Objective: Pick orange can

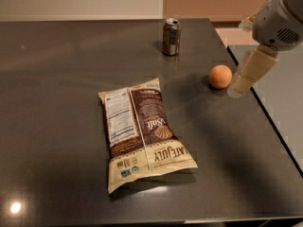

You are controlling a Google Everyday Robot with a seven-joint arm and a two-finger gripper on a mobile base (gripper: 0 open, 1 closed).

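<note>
Orange can (171, 37) upright, far on tabletop (57, 56) | lies far-left of tool (241, 82), beyond round fruit (220, 76) | tool grip: cannot tell

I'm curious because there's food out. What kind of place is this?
Likely a kitchen or break-room counter, though that's a guess: a dark shiny countertop holds an orange can, a snack bag and an orange fruit. The robot's gripper hangs at the right, beside the fruit.

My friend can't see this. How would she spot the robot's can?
On the dark table, look near the far edge, beyond the chip bag. The orange can stands there: a brownish cylinder with a silver top, unlike the round fruit by the gripper at the picture's right.
</note>
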